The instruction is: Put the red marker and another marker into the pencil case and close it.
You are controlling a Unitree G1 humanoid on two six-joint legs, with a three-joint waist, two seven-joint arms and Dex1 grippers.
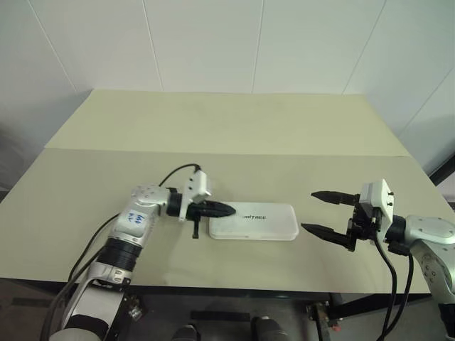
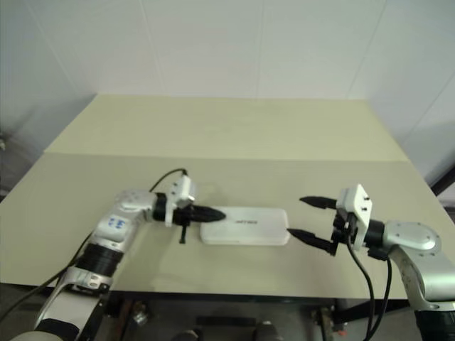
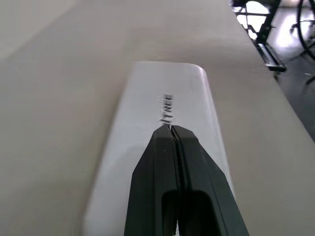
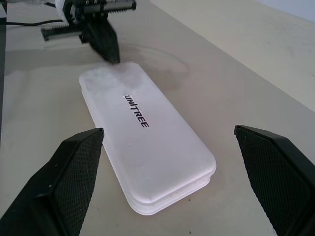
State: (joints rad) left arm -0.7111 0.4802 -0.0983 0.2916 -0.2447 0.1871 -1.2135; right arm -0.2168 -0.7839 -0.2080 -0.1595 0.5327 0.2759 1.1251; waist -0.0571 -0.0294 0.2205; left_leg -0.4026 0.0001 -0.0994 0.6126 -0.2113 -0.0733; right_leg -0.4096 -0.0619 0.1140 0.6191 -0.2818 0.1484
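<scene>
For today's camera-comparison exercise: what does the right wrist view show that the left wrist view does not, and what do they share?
Right wrist view alone: the open right claw with its fingers spread to either side of the near end of the case, and the left claw at the case's far end. Left wrist view alone: the left claw's fingers pressed shut over the lid. Both: the closed white case, its logo, the table.

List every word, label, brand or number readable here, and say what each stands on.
"UNITREE": dark print on the closed lid of the white pencil case, clearest in the right wrist view.
"...TREE": the same print in the left wrist view, its start hidden behind the left hand.
Blue marks on the left forearm: too small to read.
</scene>
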